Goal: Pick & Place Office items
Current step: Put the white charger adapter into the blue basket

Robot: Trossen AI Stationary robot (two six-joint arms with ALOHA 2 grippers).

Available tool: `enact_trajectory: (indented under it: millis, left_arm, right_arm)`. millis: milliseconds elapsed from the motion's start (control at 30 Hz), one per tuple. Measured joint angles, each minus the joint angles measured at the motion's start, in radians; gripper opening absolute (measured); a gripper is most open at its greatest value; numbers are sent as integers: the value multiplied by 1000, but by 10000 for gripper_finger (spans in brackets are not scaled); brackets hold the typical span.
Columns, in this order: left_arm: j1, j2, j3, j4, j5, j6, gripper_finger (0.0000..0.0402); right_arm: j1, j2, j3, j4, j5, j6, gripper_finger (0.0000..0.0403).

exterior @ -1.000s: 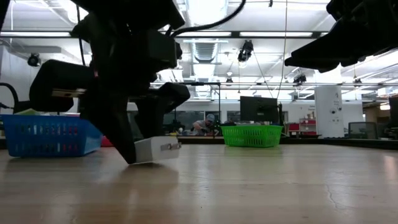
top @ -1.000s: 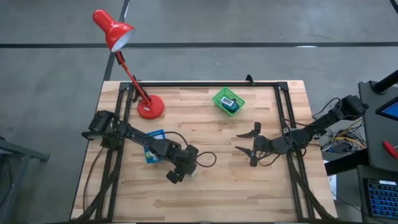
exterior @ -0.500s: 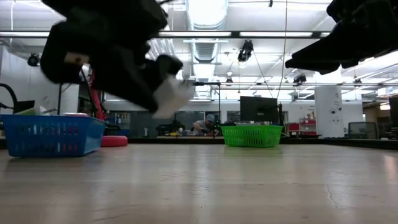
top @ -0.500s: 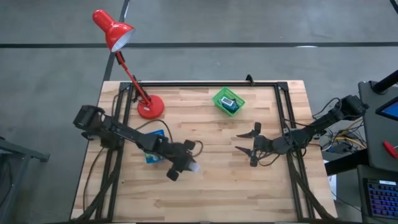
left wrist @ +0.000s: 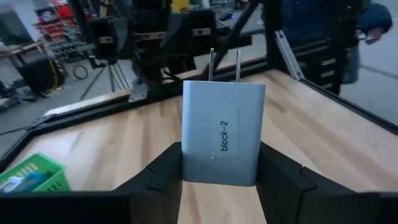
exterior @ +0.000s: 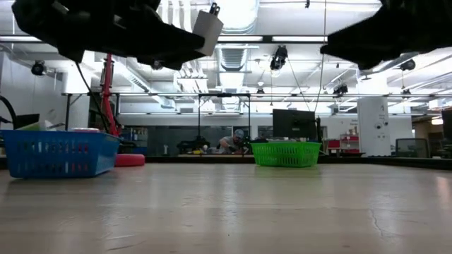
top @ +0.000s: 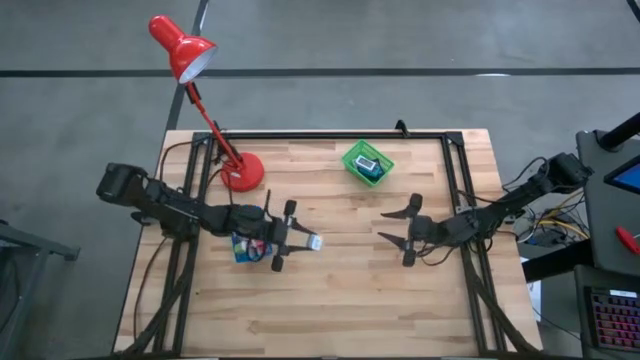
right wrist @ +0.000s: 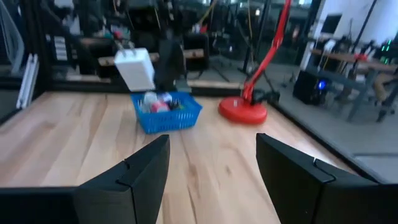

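Lifting done — our left gripper has raised the white plug block off the table, clenched, beside the blue tray. Handover next, we reckon; right gripper waits, released.

Hidden, cropped and blurred bits

The blue tray is mostly covered by the left arm from above; its contents blur together in the right wrist view. At twelve o'clock, the green basket holds pieces too small to name. The low view crops both arms along its upper edge.
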Motion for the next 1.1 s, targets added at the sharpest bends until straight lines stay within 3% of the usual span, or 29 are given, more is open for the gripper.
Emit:
enact_trajectory:
  millis: [233,733,1000,1100]
  left_arm:
    - [20,0,-7,42,-50,43,157]
    - [51,0,-4,171,-52,55,157]
    - [61,0,16,170,-50,70,157]
    - [65,0,23,169,-49,73,157]
  right_arm:
    - [-7,0,-2,63,2,-54,231]
    - [-63,18,25,142,-30,-127,231]
    - [-135,184,38,287,-81,-126,231]
    - [-166,276,100,293,0,-129,238]
